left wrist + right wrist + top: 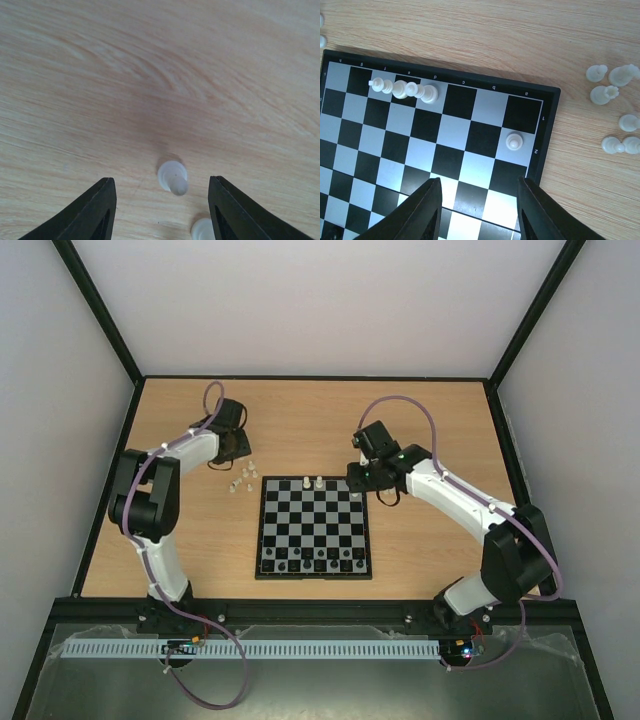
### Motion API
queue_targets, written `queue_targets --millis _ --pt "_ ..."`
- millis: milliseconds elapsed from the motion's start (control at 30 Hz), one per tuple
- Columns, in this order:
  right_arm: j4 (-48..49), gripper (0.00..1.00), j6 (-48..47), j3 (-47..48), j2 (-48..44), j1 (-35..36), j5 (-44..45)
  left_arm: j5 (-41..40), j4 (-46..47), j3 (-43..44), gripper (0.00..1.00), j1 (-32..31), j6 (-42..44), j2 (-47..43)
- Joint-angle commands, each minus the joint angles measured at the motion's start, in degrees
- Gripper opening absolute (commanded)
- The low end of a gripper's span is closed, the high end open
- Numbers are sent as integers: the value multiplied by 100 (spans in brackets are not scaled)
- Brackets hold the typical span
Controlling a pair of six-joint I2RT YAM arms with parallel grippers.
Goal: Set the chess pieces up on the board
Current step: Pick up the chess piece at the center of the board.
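The left gripper (161,181) points down at the worktop (150,60) with its two black fingers (95,212) parted. A small pale piece (173,176) sits between them, with bare wood showing on either side of it, so nothing is clasped. A second pale piece (202,230) shows partly beside the right-hand finger. Seen from above, this gripper hangs over the far left part of the worktop, just beyond a loose cluster of chess pieces (240,480) scattered off the board's far left corner. The right gripper (479,180) hovers over the board (470,82) near its far right corner, its fingers spread and empty — only checkered squares show between them. On the board, two tall pale pieces (405,90) are side by side in the middle of the row along the far edge. One pawn (514,141) stands on a light square in the second row, in the rightmost column. More pale pieces (604,94) rest on the wood just off the far right corner. Black pieces (300,553) occupy the squares along the board's near edge.
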Motion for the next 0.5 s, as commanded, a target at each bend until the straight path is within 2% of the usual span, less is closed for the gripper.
queue_targets --millis 0,100,467 --pt "-45 42 -74 -90 -162 8 -168 -206 -324 113 54 -120 95 159" --pt "-40 42 -77 -97 -186 8 -195 -228 -357 189 52 -153 110 275" --pt "-19 41 -82 -126 -176 12 -206 -534 -480 431 24 -153 119 417"
